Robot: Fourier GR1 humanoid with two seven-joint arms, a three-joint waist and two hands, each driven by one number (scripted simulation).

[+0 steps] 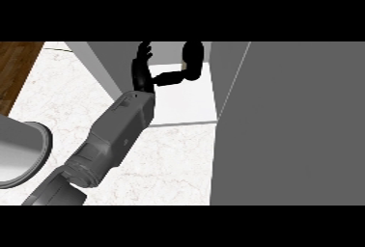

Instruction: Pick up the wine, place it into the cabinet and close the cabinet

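Centrally, near the top of the frame, the robot's black left hand (143, 72) is raised at the mouth of the open grey cabinet (100, 67). Its long grey forearm (118, 130) climbs there on a slant from the lower left corner. The fingers (145, 52) are fanned apart and slightly curled, pointing to the top edge. The thumb (170, 77) sticks out sideways to the right, so the hand is spread and curled round nothing. The slim dark wine bottle (192, 54) stands upright inside the cabinet, just right of the hand at top centre, above the pale white shelf floor (182, 103). The thumb's tip meets the bottle's lower end, while the fingers are apart from it, with a strip of grey back wall showing between them. Whether the thumb truly touches the bottle cannot be told. A wide flat grey panel (292, 125) fills the whole right side of the frame, and its slanting left edge borders the cabinet's opening. Below the shelf, the white marble counter top (171, 159) spreads across the middle and left, passing under the forearm. At the left edge, a rounded light grey vessel (25, 149) shows only in part. A strip of brown wooden floor (18, 67) lies in the upper left corner, beyond the counter.
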